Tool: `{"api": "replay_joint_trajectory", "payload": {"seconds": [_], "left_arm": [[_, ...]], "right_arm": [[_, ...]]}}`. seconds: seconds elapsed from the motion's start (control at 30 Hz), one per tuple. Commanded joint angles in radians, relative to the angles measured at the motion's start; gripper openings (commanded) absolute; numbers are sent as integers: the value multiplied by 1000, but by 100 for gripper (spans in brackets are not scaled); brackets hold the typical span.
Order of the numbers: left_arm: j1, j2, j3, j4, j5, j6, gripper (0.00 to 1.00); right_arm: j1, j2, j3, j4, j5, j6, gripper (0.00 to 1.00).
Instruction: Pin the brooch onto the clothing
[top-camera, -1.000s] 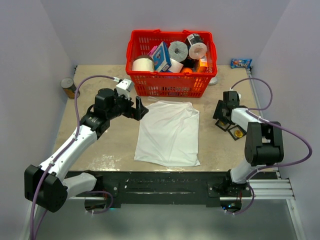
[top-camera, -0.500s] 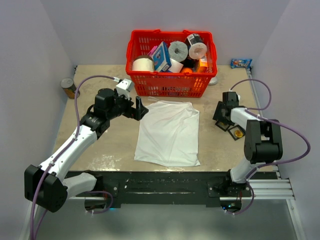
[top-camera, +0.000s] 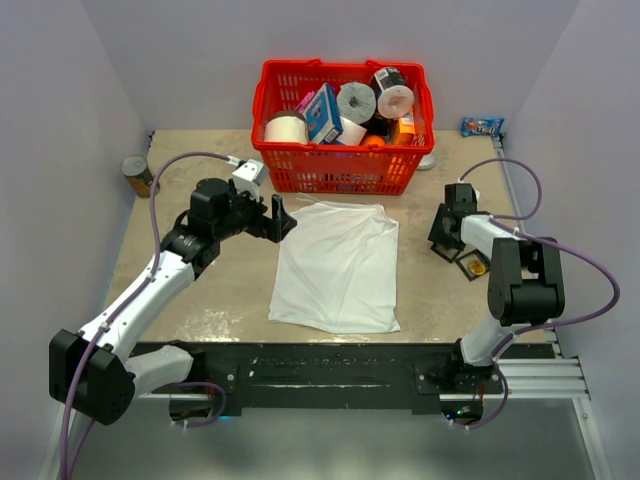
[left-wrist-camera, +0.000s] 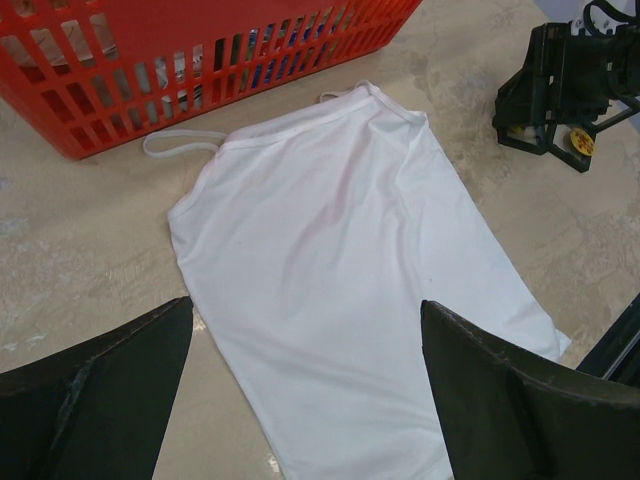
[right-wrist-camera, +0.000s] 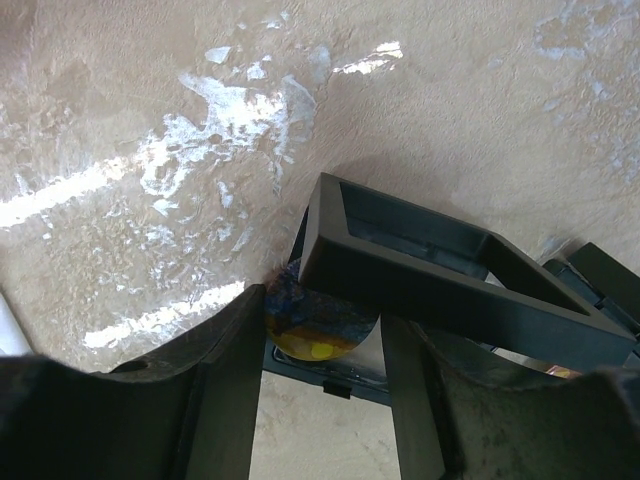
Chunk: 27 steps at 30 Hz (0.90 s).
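Note:
The white T-shirt (top-camera: 336, 264) lies flat in the middle of the table and also shows in the left wrist view (left-wrist-camera: 350, 270). My left gripper (top-camera: 281, 217) hovers at its upper left corner, open and empty, with its fingers (left-wrist-camera: 110, 400) wide apart. The brooch (right-wrist-camera: 315, 335), round with yellow and dark blue, sits in a black holder (right-wrist-camera: 420, 265) at the right; it shows orange from above (top-camera: 477, 267). My right gripper (right-wrist-camera: 320, 310) is low at the holder (top-camera: 466, 268). Its jaws stand close on either side of the brooch, the left one touching it.
A red basket (top-camera: 340, 176) full of rolls and boxes stands just behind the shirt. A tin can (top-camera: 136, 173) is at the far left. A blue packet (top-camera: 481, 126) lies at the far right. A black rail (top-camera: 330, 375) runs along the near edge.
Nearly nothing has moved. The right arm's elbow has shifted slightly while its gripper stays at the holder. The left arm is still.

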Motion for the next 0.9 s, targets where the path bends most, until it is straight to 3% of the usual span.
{"api": "replay_joint_trajectory", "payload": {"seconds": [0.0, 0.3, 0.47, 0.6, 0.7, 0.8, 0.87], "left_arm": [[0, -24, -1, 33, 15, 16, 99], [0, -23, -1, 37, 18, 15, 99], [0, -32, -15, 63, 21, 15, 97], [-1, -58, -47, 111, 12, 4, 92], [-6, -94, -79, 183, -11, -95, 88], [-93, -151, -159, 308, -136, -139, 86], [-224, -168, -211, 429, -335, -145, 86]], "right_arm": [[-4, -12, 30, 8, -1, 0, 45], [-2, -109, 32, -15, 2, -8, 36], [1, -187, 20, -23, -83, 15, 34], [65, -244, 9, -9, -170, 78, 33], [169, -270, 23, -4, -183, 140, 33], [266, -281, 27, 29, -216, 216, 33], [328, -287, 32, 52, -223, 250, 33]]}}
